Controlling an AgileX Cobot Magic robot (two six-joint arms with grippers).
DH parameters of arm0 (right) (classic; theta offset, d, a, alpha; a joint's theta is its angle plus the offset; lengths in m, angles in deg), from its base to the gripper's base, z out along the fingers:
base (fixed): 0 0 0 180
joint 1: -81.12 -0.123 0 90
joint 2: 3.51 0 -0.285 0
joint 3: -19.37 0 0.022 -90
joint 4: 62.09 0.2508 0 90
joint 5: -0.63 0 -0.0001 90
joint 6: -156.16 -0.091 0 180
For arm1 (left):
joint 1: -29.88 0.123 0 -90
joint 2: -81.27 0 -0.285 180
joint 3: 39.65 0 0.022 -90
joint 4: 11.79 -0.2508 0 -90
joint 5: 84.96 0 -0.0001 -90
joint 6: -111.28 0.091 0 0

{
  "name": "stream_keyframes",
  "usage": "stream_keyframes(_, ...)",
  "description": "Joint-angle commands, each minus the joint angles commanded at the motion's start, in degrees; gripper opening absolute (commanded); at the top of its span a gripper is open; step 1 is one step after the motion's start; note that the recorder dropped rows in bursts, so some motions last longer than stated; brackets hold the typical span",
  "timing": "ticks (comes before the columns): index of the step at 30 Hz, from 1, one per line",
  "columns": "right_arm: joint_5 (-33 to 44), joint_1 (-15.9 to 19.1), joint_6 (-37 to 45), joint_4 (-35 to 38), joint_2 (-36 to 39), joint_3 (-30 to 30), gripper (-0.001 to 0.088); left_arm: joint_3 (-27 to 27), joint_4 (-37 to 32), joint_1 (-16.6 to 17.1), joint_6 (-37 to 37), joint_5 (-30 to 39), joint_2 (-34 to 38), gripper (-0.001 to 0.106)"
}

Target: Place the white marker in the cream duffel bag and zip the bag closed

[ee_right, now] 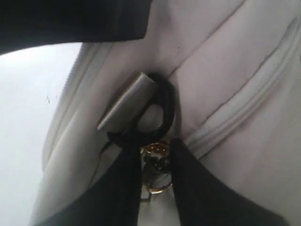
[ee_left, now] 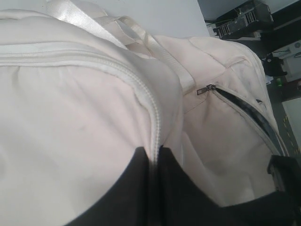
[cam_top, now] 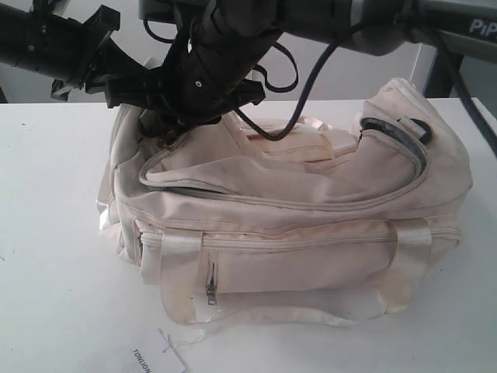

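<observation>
Bag, one: soft cream duffel bag (cam_top: 311, 225), lying on the white table (cam_top: 46, 272), top zip gaping at its right end. Pincers, two: left pincer (ee_left: 155, 153) clenched on the bag's zip seam; right pincer (ee_right: 156, 144) parted, straddling one gold keyring (ee_right: 155, 150) beside one black strap ring (ee_right: 167, 106). Paper tag (cam_top: 151, 359), one, white, near the bag's front.

Matt cloth duffel bag (cam_top: 311, 264), glossy handles (cam_top: 180, 256)
</observation>
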Motion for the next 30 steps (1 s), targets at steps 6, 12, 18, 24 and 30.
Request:
stream_keyframes(6, 0.1, 0.0, -0.5, -0.2, 0.6, 0.0, 0.0345, 0.0, 0.0, 0.0, 0.2, 0.0, 0.0, 0.000)
stream_keyframes(12, 0.8, 0.0, -2.9, -2.6, 0.1, 0.0, 0.0345, 0.0, 0.0, 0.0, 0.2, 0.0, 0.0, 0.000)
stream_keyframes(18, 1.5, 0.0, -3.3, -0.4, 0.8, 0.0, 0.0345, 0.0, 0.0, 0.0, 0.2, 0.0, 0.0, 0.000)
stream_keyframes(24, 2.3, 0.0, -3.8, 1.6, 1.1, 0.0, 0.0345, 0.0, 0.0, 0.0, 0.2, 0.0, 0.0, 0.000)
stream_keyframes(30, 0.6, 0.0, -3.1, 8.2, -0.4, 0.0, 0.0345, 0.0, 0.0, 0.0, 0.2, 0.0, 0.0, 0.000)
